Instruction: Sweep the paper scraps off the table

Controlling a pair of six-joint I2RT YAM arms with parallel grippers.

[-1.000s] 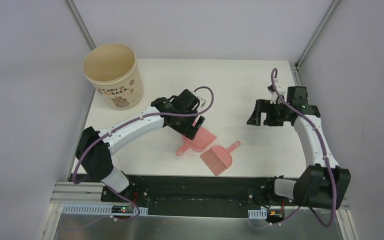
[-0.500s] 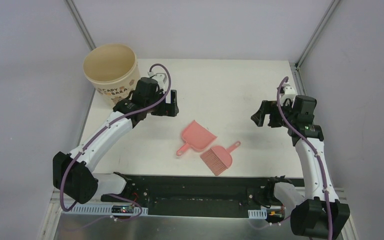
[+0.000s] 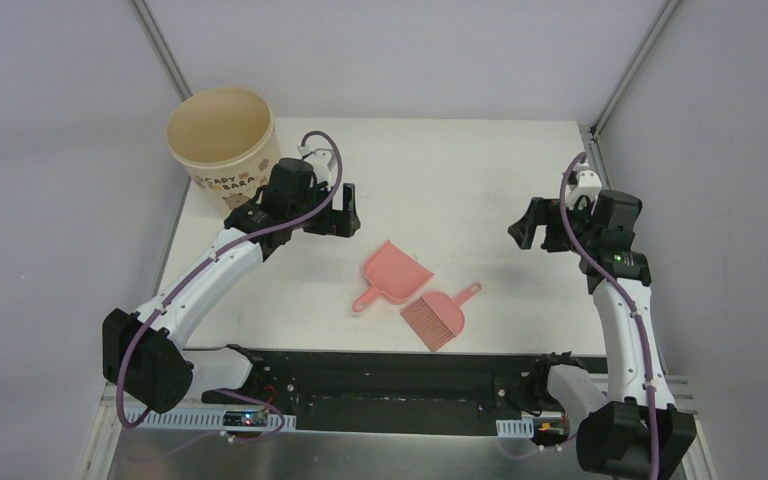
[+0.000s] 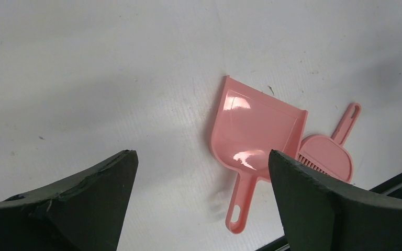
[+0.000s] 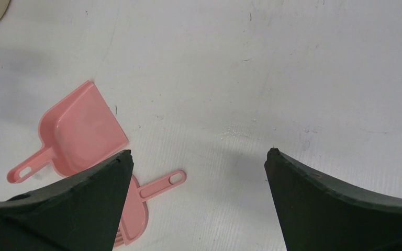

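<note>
No paper scraps show in any view. The white table (image 3: 440, 170) bears a pink dustpan (image 3: 397, 273) and a pink hand brush (image 3: 437, 316) near its front middle. The dustpan (image 4: 254, 133) is empty in the left wrist view, with the brush (image 4: 328, 154) beside it. Both also show in the right wrist view: dustpan (image 5: 81, 130), brush (image 5: 146, 201). My left gripper (image 3: 348, 212) is open and empty, above the table to the dustpan's upper left. My right gripper (image 3: 522, 228) is open and empty, raised over the table's right side.
A beige round bucket (image 3: 228, 150) stands at the table's back left corner, close behind my left arm. The table's black front edge (image 3: 390, 355) runs just below the brush. Grey walls enclose the table on three sides.
My left gripper opened fully and swung back left toward the bucket, where it now holds still. My right arm drew back to the right and rose slightly.
</note>
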